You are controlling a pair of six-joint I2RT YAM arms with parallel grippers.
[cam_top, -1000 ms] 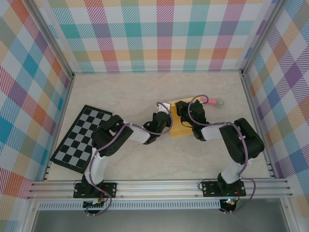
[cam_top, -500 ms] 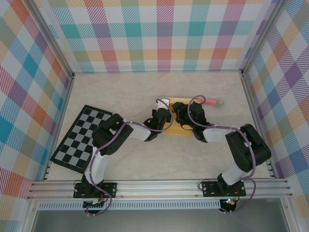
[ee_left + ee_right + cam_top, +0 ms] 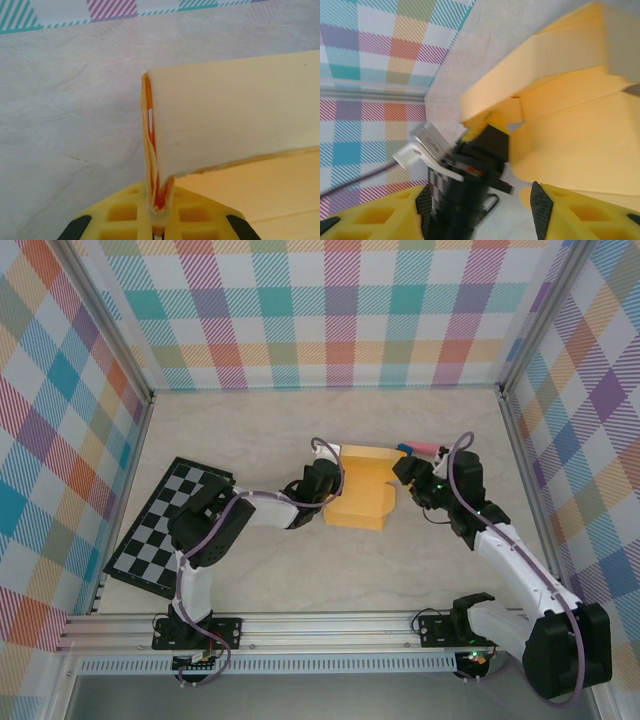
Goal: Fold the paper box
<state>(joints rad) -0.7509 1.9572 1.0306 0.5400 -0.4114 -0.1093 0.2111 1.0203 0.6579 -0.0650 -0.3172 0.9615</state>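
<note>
Paper box (image 3: 362, 498): mid-table between the two arms, partly folded, with one pale panel standing up along its far side.
Checkered board (image 3: 165, 530): flat at the far left, well apart from the work. I judge it no hazard.
Left gripper (image 3: 328, 483): clamped tight on the paper box at its left edge. The left wrist view shows several layers of card (image 3: 235, 115) pinched at the very rim, right at the gripper (image 3: 159, 220).
Left-side risk: the hold sits on very little card. A sideways pull or twist could let the layers slip out, or crease or tear the thin edge.
Raised panel risk: nothing but the left pinch keeps it up, so it may spring back flat if that hold loosens.
Right gripper (image 3: 405, 472): jaws stand apart and hold nothing, just beside the box's right edge. Whether it touches the card I cannot tell. From its own camera (image 3: 480, 215) the left claw looks near.
Right-side risk: a push from here could slide the whole box across the smooth table (image 3: 300, 560) instead of bending a crease, or drive one claw into the other.
Pink stick (image 3: 420, 448): just behind the right claw. A backward swing could knock it away.
</note>
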